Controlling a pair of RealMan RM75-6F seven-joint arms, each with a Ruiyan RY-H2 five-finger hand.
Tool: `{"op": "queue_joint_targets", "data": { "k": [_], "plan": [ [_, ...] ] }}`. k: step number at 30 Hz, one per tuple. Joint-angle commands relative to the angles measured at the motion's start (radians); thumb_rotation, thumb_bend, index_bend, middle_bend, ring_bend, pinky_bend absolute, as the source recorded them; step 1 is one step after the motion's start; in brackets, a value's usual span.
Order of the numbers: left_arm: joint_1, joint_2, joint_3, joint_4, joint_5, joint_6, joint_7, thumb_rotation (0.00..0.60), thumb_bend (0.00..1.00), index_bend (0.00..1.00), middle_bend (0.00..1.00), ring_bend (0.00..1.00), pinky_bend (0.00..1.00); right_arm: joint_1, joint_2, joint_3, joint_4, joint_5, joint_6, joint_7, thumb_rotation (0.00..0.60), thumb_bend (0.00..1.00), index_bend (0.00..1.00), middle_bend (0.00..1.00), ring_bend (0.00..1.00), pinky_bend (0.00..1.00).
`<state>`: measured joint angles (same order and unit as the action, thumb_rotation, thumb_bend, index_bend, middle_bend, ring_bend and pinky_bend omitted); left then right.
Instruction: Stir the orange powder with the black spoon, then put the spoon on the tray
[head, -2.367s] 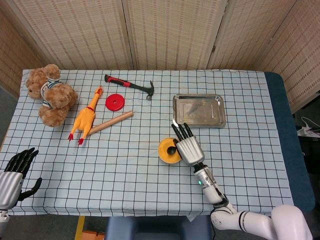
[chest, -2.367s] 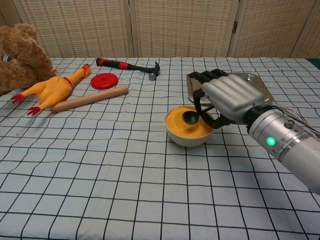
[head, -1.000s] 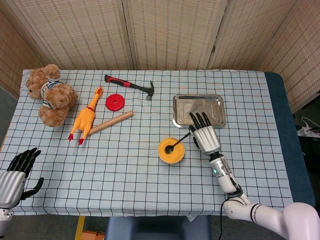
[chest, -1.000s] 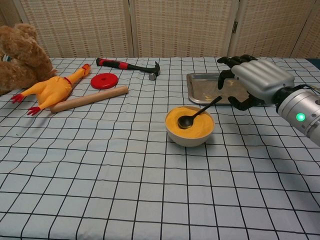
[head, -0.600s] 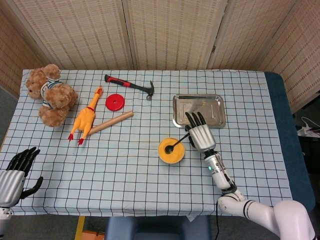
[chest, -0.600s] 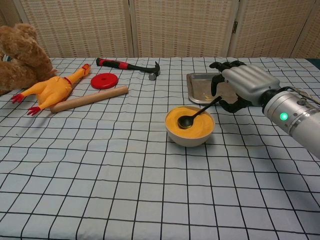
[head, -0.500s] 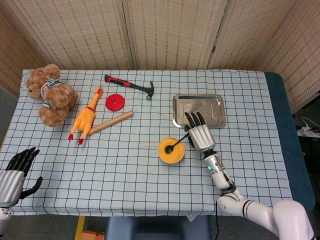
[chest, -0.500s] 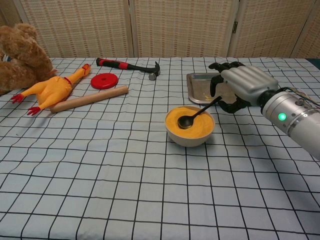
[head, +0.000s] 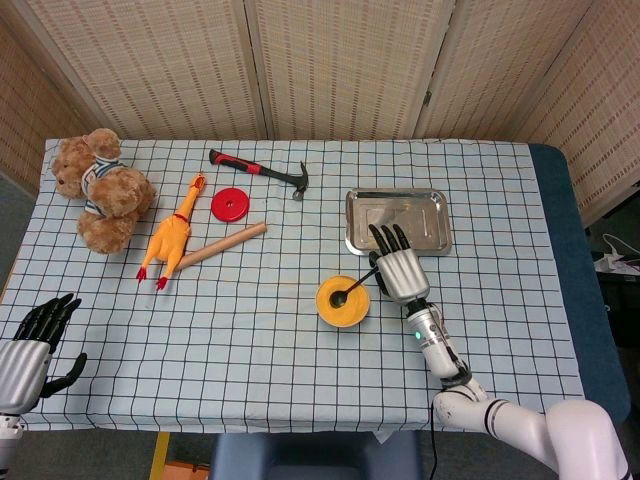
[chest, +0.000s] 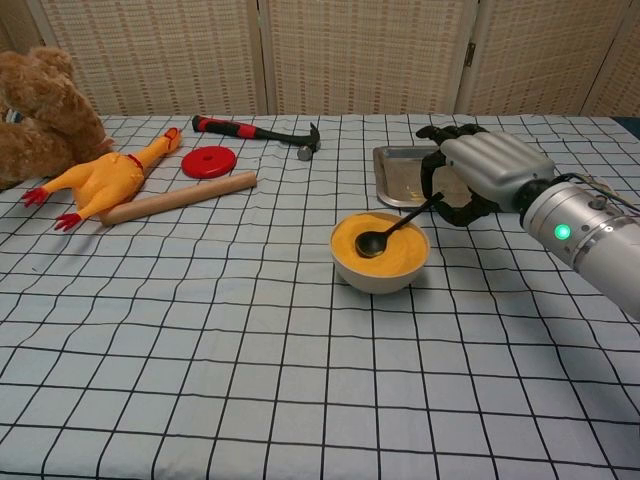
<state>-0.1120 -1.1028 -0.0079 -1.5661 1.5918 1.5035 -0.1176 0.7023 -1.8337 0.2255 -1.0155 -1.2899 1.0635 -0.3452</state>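
Black spoon (chest: 392, 229): bowl end in orange powder (chest: 380, 246). Right hand (chest: 478, 175) at handle tip; grasp unclear, can't tell. Left hand (head: 30, 345) idle, holding nothing. Next, prob.: secure handle, lift to tray (chest: 395, 178).

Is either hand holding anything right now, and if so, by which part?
The right hand is at the handle tip of the black spoon, but actual grip cannot be told. The left hand holds nothing.

Right robot hand (chest: 480, 175) hovers with fingers curled; left robot hand (head: 28, 350) hovers with fingers spread.
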Motion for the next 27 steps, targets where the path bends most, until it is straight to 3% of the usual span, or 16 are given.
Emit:
{"op": "queue_joint_targets", "data": {
  "k": [1,20,27],
  "plan": [
    [0.000,0.001,0.000,-0.001,-0.002,-0.001,0.001,0.600,0.41,0.04,0.00,0.00,0.09,-0.001,0.001,-0.001,-0.002,0.001,0.002,-0.003,0.600,0.38,0.50,0.01,0.00,0.00],
    [-0.001,0.001,0.000,-0.002,0.000,0.001,0.004,0.600,0.41,0.04,0.00,0.00,0.09,-0.006,0.015,-0.009,-0.019,0.001,0.016,-0.019,0.600,0.39,0.55,0.01,0.00,0.00],
    [0.002,-0.002,0.003,0.006,0.001,0.004,-0.002,0.600,0.41,0.04,0.00,0.00,0.09,-0.014,0.029,-0.018,-0.034,0.009,0.008,-0.036,0.600,0.38,0.49,0.01,0.00,0.00]
  ]
}}
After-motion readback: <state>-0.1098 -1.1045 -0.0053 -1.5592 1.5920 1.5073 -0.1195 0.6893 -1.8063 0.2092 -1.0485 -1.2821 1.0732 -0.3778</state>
